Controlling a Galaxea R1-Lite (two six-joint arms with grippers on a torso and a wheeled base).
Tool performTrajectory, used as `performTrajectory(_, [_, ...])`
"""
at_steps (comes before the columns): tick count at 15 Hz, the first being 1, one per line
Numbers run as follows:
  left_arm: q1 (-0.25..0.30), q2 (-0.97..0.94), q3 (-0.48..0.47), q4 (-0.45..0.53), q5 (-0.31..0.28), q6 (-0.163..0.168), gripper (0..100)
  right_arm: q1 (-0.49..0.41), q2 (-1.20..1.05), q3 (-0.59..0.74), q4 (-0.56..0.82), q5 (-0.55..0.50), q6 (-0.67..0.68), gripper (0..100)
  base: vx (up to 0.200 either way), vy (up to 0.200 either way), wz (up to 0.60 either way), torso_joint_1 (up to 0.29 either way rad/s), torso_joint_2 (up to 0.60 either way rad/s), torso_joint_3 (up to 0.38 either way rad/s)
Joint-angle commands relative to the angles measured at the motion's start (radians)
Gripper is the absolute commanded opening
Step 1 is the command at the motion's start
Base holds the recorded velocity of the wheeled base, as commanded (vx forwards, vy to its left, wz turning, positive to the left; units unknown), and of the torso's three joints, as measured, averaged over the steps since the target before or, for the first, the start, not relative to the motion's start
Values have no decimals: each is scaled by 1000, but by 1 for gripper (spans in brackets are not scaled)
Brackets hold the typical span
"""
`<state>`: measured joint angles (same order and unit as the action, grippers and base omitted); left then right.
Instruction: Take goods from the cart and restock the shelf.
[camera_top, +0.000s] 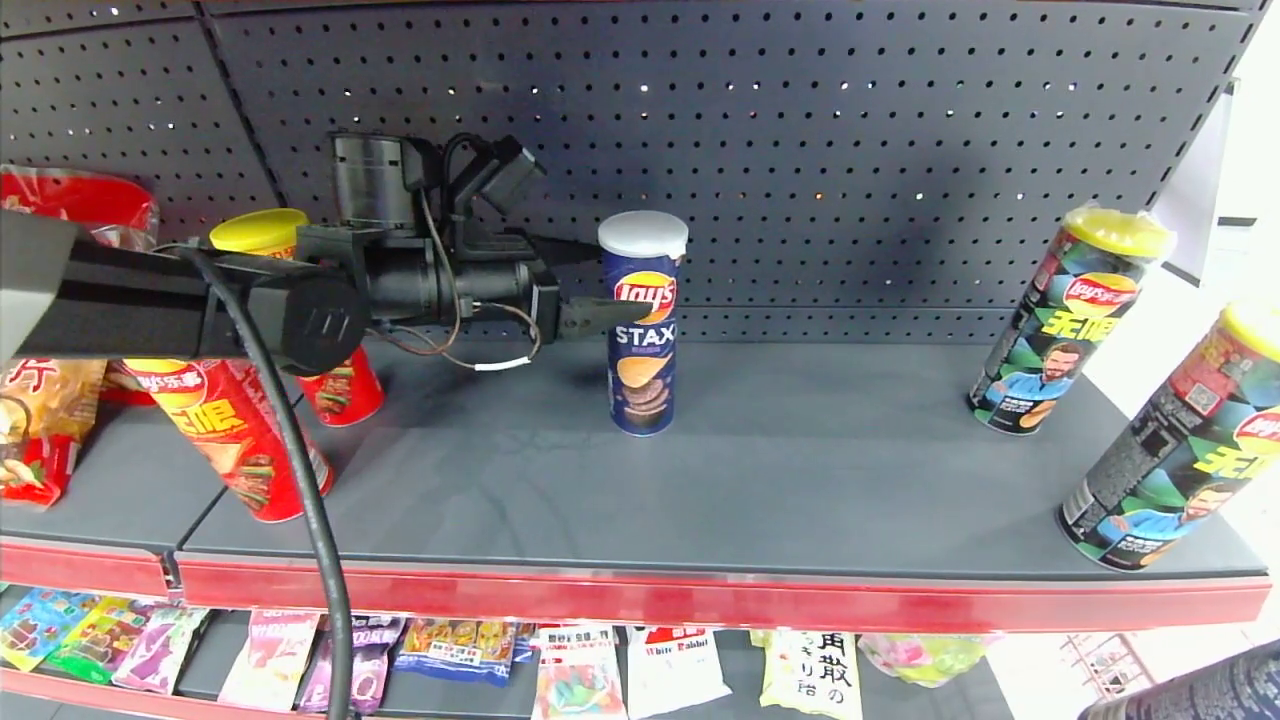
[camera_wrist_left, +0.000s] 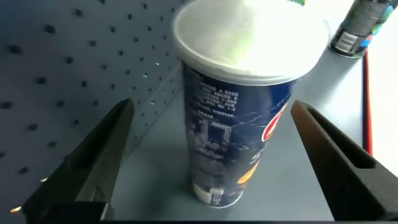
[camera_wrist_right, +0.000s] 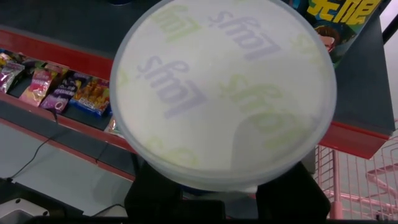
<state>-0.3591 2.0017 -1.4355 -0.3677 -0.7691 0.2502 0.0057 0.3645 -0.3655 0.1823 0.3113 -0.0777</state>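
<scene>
Head view puts the dark blue cylindrical crisp tube with a white plastic lid upright on the grey metal shelf board, in front of the dark perforated back panel. The left gripper reaches in from the tube's left at about label height. In the left wrist view its two black fingers stand spread on either side of the tube, with a gap on both sides (no contact that I can see).

Well to the right of the blue tube stand two green-and-black tubes with yellow lids. To its left are two red tubes, partly behind the arm. Below it, under the shelf's red front edge, lie coloured snack packets.

The right gripper holds a second tube, its translucent white lid facing the wrist camera, beside a pink wire cart.
</scene>
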Motion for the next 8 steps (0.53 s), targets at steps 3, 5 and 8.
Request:
performTrajectory(3, [-12, 48, -68, 52, -21, 0, 100, 0, 2, 7, 0, 0, -1, 0, 0, 0, 0, 0, 0, 0])
performTrajectory(5, [-12, 69, -98, 52, -21, 0, 100, 0, 2, 7, 0, 0, 1, 0, 0, 0, 0, 0, 0, 0])
performTrajectory(8, [-24, 77, -102, 53, -21, -2, 100, 0, 2, 8, 2, 0, 2, 0, 0, 0, 0, 0, 0, 0])
